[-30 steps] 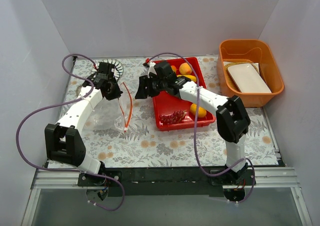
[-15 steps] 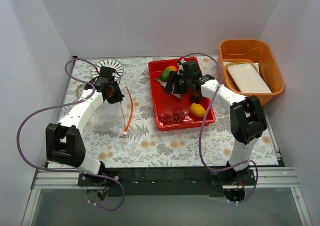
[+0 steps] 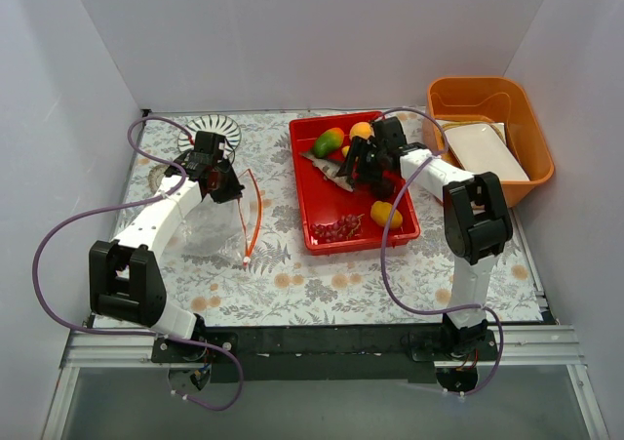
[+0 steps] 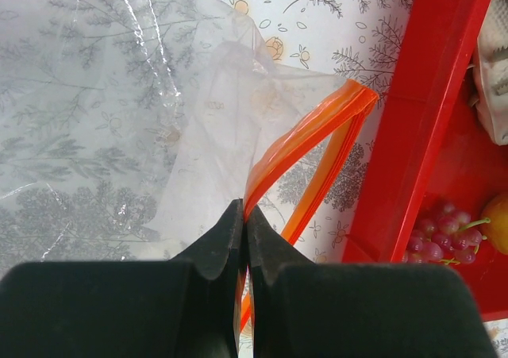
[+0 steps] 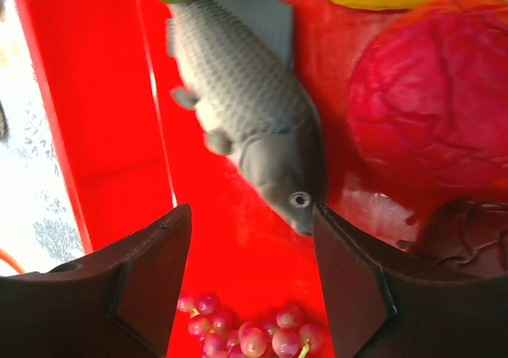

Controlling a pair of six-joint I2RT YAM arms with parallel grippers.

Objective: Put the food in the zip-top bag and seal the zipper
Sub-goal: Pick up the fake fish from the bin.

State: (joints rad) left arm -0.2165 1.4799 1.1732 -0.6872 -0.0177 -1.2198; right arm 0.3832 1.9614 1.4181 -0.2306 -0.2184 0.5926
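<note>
On the floral tabletop [image 3: 322, 284] the clear zip-top bag [image 3: 207, 227] lies slack to the left of the red tray [image 3: 320, 204], its mouth on the tray side. The left tool [image 3: 222, 186] is pinched tight on the orange-red zipper [image 4: 305, 140] — the strip loops out from between the fingers, its two sides parted. At the tray's near end lie the purple grapes [image 3: 338, 229], an orange fruit [image 3: 385, 213] beside them. Farther in, the right tool [image 5: 250, 215] hangs spread wide over the silver fish [image 5: 246, 96] — a red cabbage [image 5: 436, 96] just beside it. The green-red mango [image 3: 327, 142] sits at the far end.
</note>
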